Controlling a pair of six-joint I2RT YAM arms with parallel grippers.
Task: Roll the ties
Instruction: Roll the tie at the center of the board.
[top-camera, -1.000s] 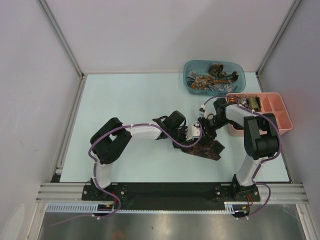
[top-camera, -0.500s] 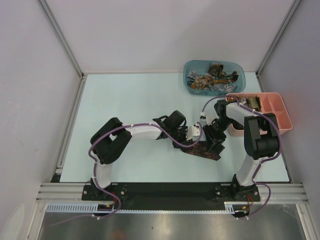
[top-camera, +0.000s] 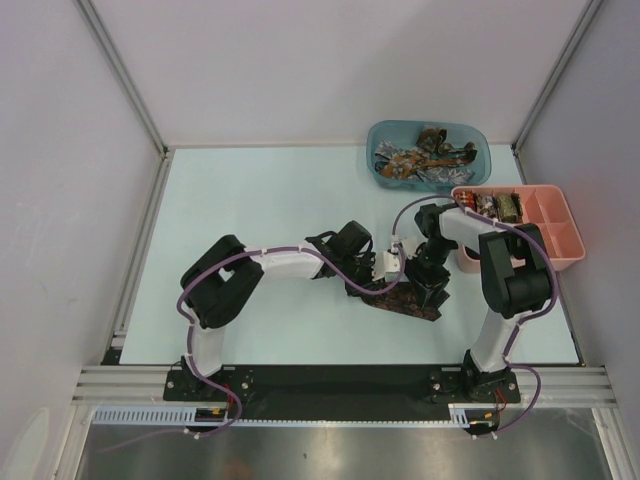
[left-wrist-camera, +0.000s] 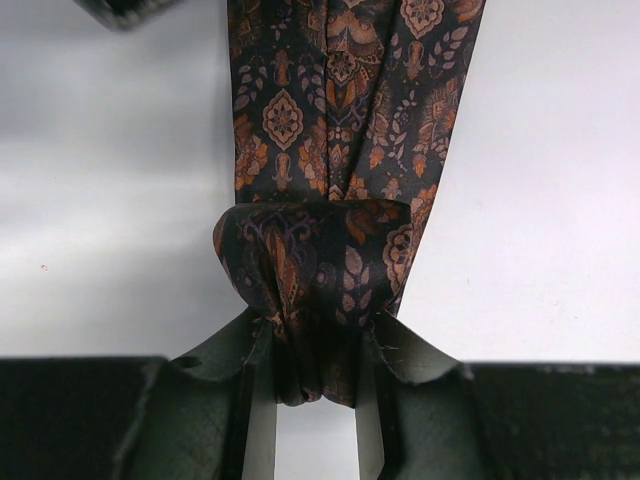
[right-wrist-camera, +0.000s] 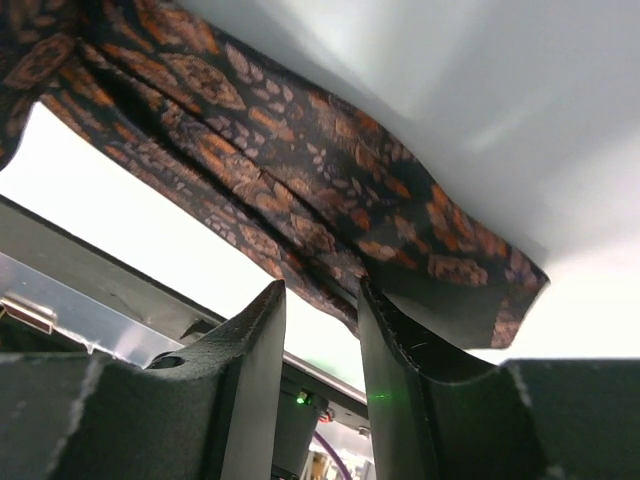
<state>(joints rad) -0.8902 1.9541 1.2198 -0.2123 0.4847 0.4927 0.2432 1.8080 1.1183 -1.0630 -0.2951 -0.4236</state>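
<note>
A dark brown tie (top-camera: 408, 298) with orange patterns lies on the table between the two arms. My left gripper (top-camera: 376, 272) is shut on its rolled-up end (left-wrist-camera: 310, 250), and the flat length of the tie (left-wrist-camera: 340, 120) runs away from the fingers. My right gripper (top-camera: 432, 284) hangs over the tie's wide end. In the right wrist view its jaws (right-wrist-camera: 320, 292) stand open with a gap between them, the tips at the edge of the tie (right-wrist-camera: 300, 190) and nothing held. More ties (top-camera: 420, 158) lie tangled in the blue tub.
The blue tub (top-camera: 478, 135) stands at the back right. The pink compartment tray (top-camera: 575, 250) sits behind the right arm, with rolled ties (top-camera: 492, 205) in its back compartments. Metal frame posts and white walls close off the table's sides.
My right gripper has swung from beside the pink tray down and toward the front onto the tie's wide end, its jaws a little narrower. The left gripper has kept still on the roll.
</note>
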